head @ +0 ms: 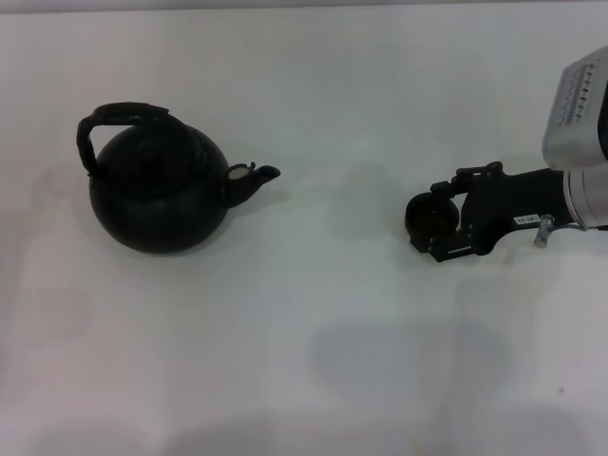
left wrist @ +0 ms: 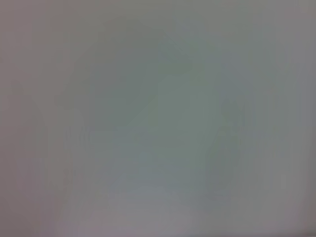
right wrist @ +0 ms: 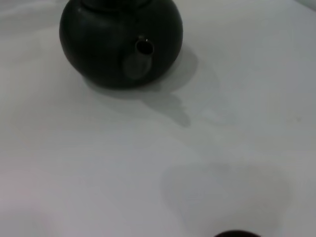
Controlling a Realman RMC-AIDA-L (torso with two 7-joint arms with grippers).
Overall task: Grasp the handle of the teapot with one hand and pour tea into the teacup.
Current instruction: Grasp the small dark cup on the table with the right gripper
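The black teapot (head: 157,195) stands on the white table at the left, its spout (head: 255,177) pointing right towards my right arm. Its dark arched handle (head: 119,119) loops over the top, with nothing holding it. The right wrist view shows the teapot (right wrist: 106,49) with its spout (right wrist: 143,49) facing the camera. My right gripper (head: 435,224) reaches in from the right and is shut on the small black teacup (head: 426,217), held above the table to the right of the spout. The cup's rim (right wrist: 237,234) just shows in the right wrist view. My left gripper is out of view.
The white table (head: 313,380) lies bare between teapot and gripper, with a soft shadow (head: 399,361) below the right arm. The left wrist view shows only a blank pale surface (left wrist: 158,118).
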